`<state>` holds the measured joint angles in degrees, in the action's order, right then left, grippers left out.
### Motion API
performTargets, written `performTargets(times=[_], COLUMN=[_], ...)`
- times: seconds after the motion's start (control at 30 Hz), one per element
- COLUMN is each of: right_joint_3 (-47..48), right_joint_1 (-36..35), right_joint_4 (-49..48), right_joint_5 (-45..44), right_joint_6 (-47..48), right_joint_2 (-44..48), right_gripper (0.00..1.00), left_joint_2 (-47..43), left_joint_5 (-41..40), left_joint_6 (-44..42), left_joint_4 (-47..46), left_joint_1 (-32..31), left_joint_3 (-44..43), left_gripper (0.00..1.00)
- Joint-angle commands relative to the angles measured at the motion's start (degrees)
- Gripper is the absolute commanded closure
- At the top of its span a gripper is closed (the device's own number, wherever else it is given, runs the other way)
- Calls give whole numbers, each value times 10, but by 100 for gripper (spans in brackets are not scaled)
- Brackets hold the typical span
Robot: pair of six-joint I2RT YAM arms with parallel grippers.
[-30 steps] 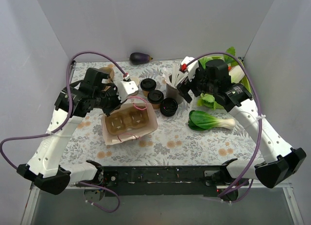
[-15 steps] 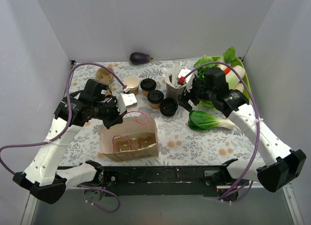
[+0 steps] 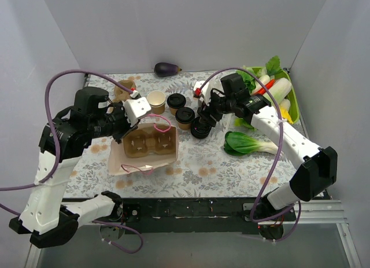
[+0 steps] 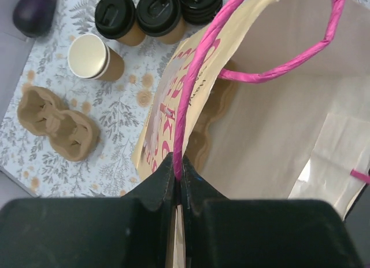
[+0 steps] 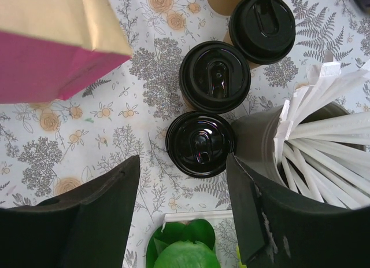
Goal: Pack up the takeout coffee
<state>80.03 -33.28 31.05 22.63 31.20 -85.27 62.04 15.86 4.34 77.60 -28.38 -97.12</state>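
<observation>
Two kraft takeout coffee cups with black lids (image 3: pixel 176 102) (image 3: pixel 185 116) stand mid-table; they also show in the right wrist view (image 5: pixel 262 28) (image 5: pixel 214 76) and the left wrist view (image 4: pixel 117 13) (image 4: pixel 159 10). A third black lid (image 5: pixel 200 143) sits beside them; it looks like a stack of lids (image 3: pixel 200 128). My right gripper (image 5: pixel 182 159) is open just above that third lid, hovering near the cups (image 3: pixel 205 116). My left gripper (image 4: pixel 179 164) is shut on the pink handle (image 4: pixel 199 65) of the paper bag (image 3: pixel 144 155) and holds it open, mouth up.
A pulp carrier (image 3: pixel 149 142) lies inside the bag; another (image 3: pixel 122 88) lies at back left. An open lidless cup (image 3: pixel 156 100) stands by the lidded ones. The dark grey cup of white sticks (image 5: pixel 272 140) stands below my right gripper. Bok choy (image 3: pixel 248 143), vegetable tray (image 3: pixel 292 94), eggplant (image 3: pixel 166 69).
The left arm has lifted and tipped the bag by its handle, so its mouth now faces up. My right gripper has moved left from the stick cup to over the black lids.
</observation>
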Motion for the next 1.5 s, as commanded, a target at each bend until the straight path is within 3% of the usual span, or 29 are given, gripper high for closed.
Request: performTargets(times=[0.0, 0.23, 0.47, 0.53, 0.6, 0.9, 1.07, 1.33, 1.47], right_joint_3=[1, -29, -51, -47, -42, 51, 153, 367, 392], right_joint_1=[-2, -5, -10, -17, -24, -55, -58, -57, -57], right_joint_4=[-41, -49, -42, -44, -41, -67, -30, 127, 161], right_joint_5=[19, 22, 44, 61, 61, 10, -19, -22, -43], right_joint_6=[-24, -34, -40, -40, -39, -31, 0, 46, 55], right_joint_2=[13, 25, 58, 70, 67, -51, -140, -305, -336], right_gripper=[31, 31, 29, 28, 28, 31, 28, 17, 15], left_joint_2=[-7, -121, -146, -148, -143, -99, -71, -58, -49], left_joint_5=[-13, 20, 98, 97, 92, 23, -41, -57, -63], left_joint_6=[1, 8, 59, 73, 86, 105, 86, 81, 79], left_joint_4=[14, -40, -40, -53, -64, -83, -60, -23, -24], left_joint_1=[4, 2, 7, 6, 9, 10, 10, 10, 10], left_joint_3=[-1, 181, 212, 216, 216, 164, 98, 88, 90], left_gripper=[100, 100, 100, 68, 52, 30, 4, 2, 2])
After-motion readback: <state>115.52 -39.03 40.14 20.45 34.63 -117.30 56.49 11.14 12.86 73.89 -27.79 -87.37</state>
